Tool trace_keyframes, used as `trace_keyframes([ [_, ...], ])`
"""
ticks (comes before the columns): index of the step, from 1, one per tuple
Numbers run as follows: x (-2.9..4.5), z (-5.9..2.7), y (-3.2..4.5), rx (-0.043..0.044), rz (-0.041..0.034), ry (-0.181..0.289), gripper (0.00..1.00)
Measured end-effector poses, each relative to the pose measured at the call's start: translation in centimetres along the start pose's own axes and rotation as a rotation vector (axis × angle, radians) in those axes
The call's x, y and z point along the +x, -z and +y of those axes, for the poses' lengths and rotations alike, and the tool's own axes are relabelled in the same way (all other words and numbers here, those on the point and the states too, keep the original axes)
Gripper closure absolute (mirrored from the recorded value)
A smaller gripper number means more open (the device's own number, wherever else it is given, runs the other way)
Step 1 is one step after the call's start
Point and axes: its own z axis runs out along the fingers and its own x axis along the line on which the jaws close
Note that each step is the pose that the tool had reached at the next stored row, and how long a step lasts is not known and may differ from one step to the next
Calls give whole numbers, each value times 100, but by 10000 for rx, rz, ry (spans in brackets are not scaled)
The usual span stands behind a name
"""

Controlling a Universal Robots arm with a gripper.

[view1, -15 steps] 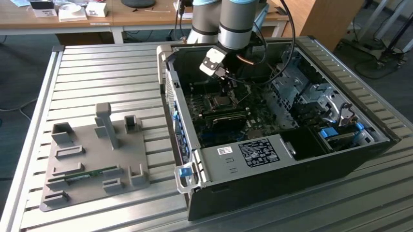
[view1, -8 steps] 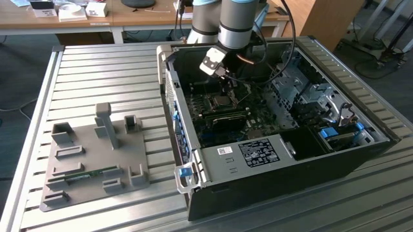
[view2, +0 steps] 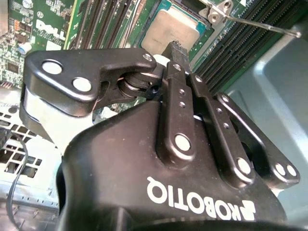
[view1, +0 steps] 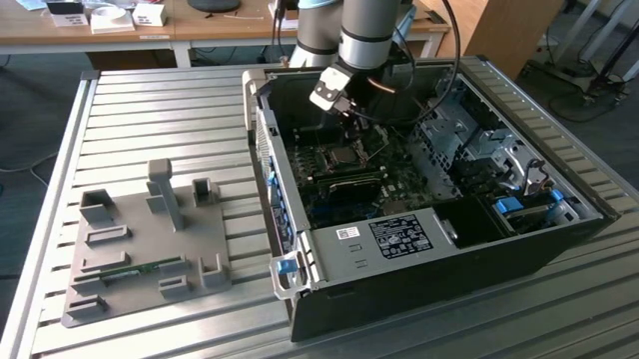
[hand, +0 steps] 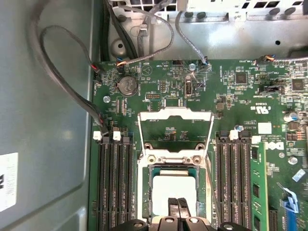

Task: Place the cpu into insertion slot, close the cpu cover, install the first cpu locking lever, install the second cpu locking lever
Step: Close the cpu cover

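The cpu (hand: 174, 185) lies flat in the motherboard's socket, its silvery top showing in the second wrist view (view2: 171, 28) and in the exterior view (view1: 346, 155). My gripper (hand: 177, 208) hangs just over the cpu's edge, fingers pressed together with nothing between them. The second wrist view shows the closed fingertips (view2: 174, 48) right above the chip. The cpu cover (hand: 175, 126) stands swung open behind the socket, its frame showing the board through the centre. A thin locking lever (view2: 262, 25) sticks out beside the socket, unlatched.
The open computer case (view1: 559, 232) rests on a slatted metal table (view1: 160, 112). Memory slots (hand: 114, 183) flank the socket, cables (hand: 67, 82) loop along the case wall, and a drive cage (view1: 469, 134) stands nearby. A grey fixture plate (view1: 150, 247) sits on the exterior view's left.
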Motion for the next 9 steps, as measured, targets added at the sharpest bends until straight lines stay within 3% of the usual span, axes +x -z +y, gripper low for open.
trace_keyframes([
  [9, 2, 10, 164, 0, 1, 0, 89],
])
